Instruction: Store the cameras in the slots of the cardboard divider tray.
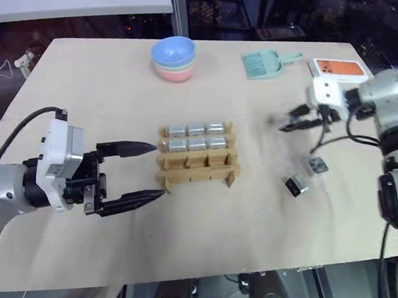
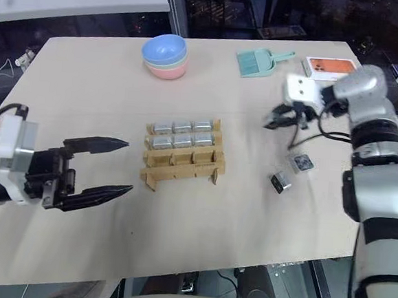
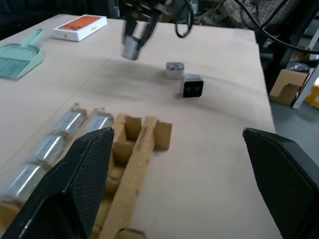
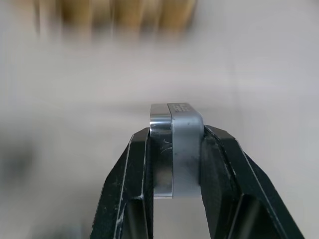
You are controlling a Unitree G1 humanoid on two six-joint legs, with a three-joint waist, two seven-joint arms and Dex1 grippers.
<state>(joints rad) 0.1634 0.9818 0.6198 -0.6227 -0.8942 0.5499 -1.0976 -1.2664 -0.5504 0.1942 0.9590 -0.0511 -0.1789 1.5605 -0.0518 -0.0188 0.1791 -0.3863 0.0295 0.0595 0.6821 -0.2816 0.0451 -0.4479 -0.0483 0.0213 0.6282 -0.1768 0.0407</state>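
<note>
Right end effector (image 4: pixel 175 149) pinching one silver block (image 4: pixel 175 149) by its flat sides, above the surface (image 1: pixel 248 229), beside the cardboard divider tray (image 1: pixel 197 166). Left end effector (image 1: pixel 138 172) spread. Probably rigid, light, slick metal; best gripped flat.

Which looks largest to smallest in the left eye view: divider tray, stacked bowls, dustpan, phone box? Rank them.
1. cardboard divider tray
2. stacked bowls
3. teal dustpan and phone box: look about alike, unranked.
The last three lie farther from the camera, so they look smaller.

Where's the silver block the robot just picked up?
Clamped in the right gripper, the silver block hangs above the table's right side, between the divider tray and the phone box.
</note>
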